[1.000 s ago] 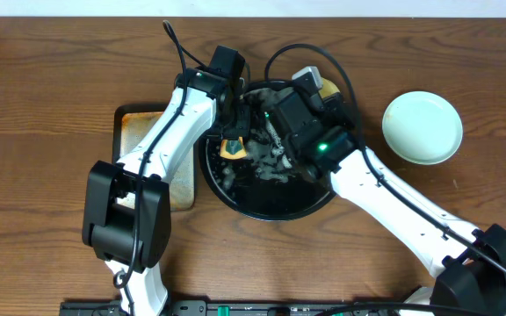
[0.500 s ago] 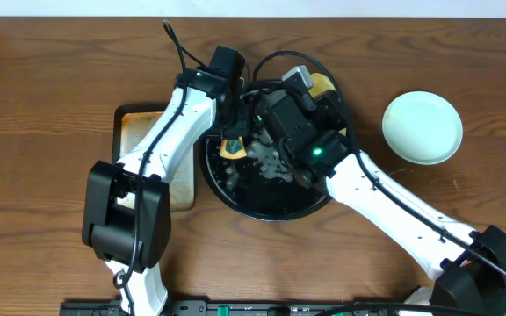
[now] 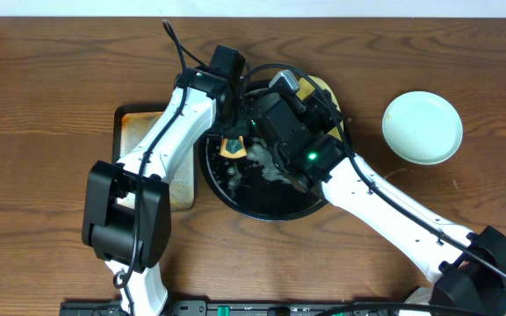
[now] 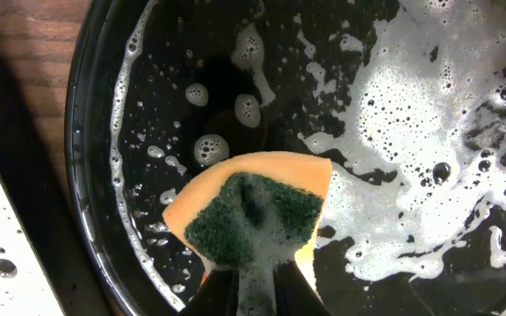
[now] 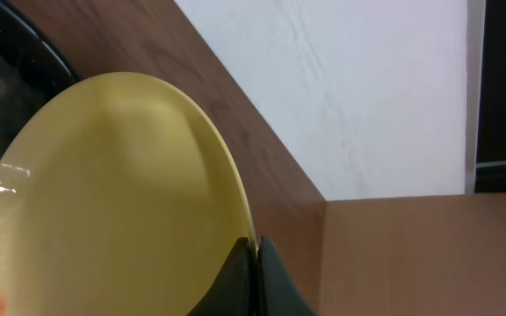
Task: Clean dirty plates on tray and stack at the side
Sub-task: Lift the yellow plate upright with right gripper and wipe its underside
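Observation:
The glossy black tray [image 3: 266, 204] sits mid-table, covered in soap foam; its rim shows in the left wrist view [image 4: 90, 132]. My left gripper [image 4: 253, 281] is shut on an orange and green sponge [image 4: 249, 211], also seen from above [image 3: 234, 147], held over the foamy tray. My right gripper [image 5: 255, 254] is shut on the rim of the pale yellow plate [image 5: 112, 202], held tilted over the tray's far edge [image 3: 323, 86]. An orange smear shows at the plate's lower left. One pale mint-blue plate [image 3: 422, 127] lies on the table to the right. The other mint plate is hidden.
A small rectangular rusty metal tray [image 3: 139, 132] lies left of the black tray, partly under my left arm. A white wall and a brown box edge [image 5: 393, 254] show beyond the table's far edge.
My right arm has shifted left and back over the tray with the yellow plate. The left arm and sponge have barely moved.

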Robot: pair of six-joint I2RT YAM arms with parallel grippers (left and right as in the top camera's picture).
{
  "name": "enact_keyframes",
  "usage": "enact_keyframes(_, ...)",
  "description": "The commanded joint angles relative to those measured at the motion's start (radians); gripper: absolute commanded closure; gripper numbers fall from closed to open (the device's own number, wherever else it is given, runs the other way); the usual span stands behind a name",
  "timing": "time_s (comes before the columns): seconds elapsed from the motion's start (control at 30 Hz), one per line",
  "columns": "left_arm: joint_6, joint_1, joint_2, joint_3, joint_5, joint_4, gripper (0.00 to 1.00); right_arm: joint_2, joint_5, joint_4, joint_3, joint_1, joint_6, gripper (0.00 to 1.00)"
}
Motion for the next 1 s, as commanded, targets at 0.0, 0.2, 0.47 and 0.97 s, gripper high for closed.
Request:
enact_keyframes(0.0, 0.014, 0.001, -0.012, 0.014, -0.002, 0.000, 0.89, -0.009, 0.028, 0.003, 0.012, 0.011, -0.030, 0.99)
enact_keyframes(0.2, 0.014, 0.001, -0.012, 0.014, -0.002, 0.000, 0.89, -0.009, 0.020, 0.003, 0.012, 0.011, -0.018, 0.99)
enact_keyframes(0.47, 0.014, 0.001, -0.012, 0.014, -0.002, 0.000, 0.89, -0.009, 0.018, 0.003, 0.012, 0.011, -0.005, 0.99)
enact_keyframes(0.97, 0.014, 0.001, -0.012, 0.014, -0.002, 0.000, 0.89, -0.009, 0.051, 0.071, 0.012, 0.011, -0.085, 0.99)
